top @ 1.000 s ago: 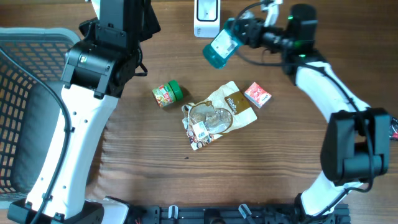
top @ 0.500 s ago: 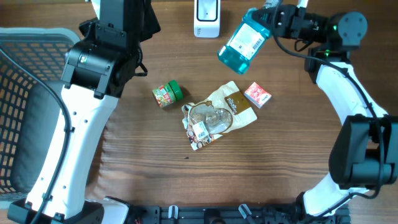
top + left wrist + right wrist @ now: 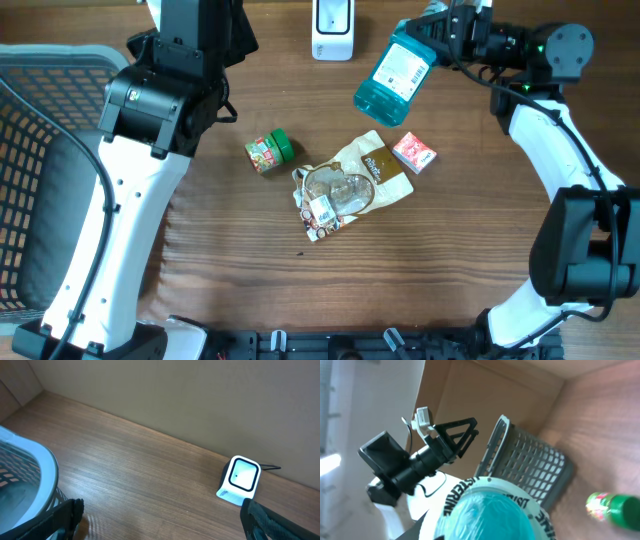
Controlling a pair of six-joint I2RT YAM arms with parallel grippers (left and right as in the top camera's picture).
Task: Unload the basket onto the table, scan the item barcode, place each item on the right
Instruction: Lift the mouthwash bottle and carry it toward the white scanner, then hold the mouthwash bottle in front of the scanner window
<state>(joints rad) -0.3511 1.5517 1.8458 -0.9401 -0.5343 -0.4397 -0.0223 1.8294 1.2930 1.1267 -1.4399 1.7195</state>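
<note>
Desk scene seen from the robot's side, every position given relative to the scanner (image 3: 333,28), which is standing at the far edge of the desk (image 3: 250,270) with its lit window (image 3: 243,474) glowing.

(a) Nearest the viewer, well in front of the scanner, a brown snack pouch (image 3: 350,185) is lying flat.

(b) Just beyond it, to the scanner's right and still well in front, a small red and white box (image 3: 413,152) is resting beside the pouch.

(c) To the scanner's left and in front of it, a green-capped can (image 3: 268,152) is lying on its side, apart from the pouch.

(d) Far to the scanner's left, a grey mesh basket (image 3: 60,55) is sitting at the desk's edge.

(e) The task's thing, a teal mouthwash bottle (image 3: 393,72), is hanging tilted just right of the scanner and slightly nearer than it, its white barcode label (image 3: 405,65) facing upward rather than toward the scanner window. The right tool (image 3: 441,28) is clenching the bottle at its neck end; in the right wrist view the bottle's teal body (image 3: 490,512) is filling the foreground.

(f) The left tool (image 3: 160,507) is hovering released, its fingers (image 3: 67,515) spread wide with nothing between them, on the near left of the scanner and pointing toward it.
</note>
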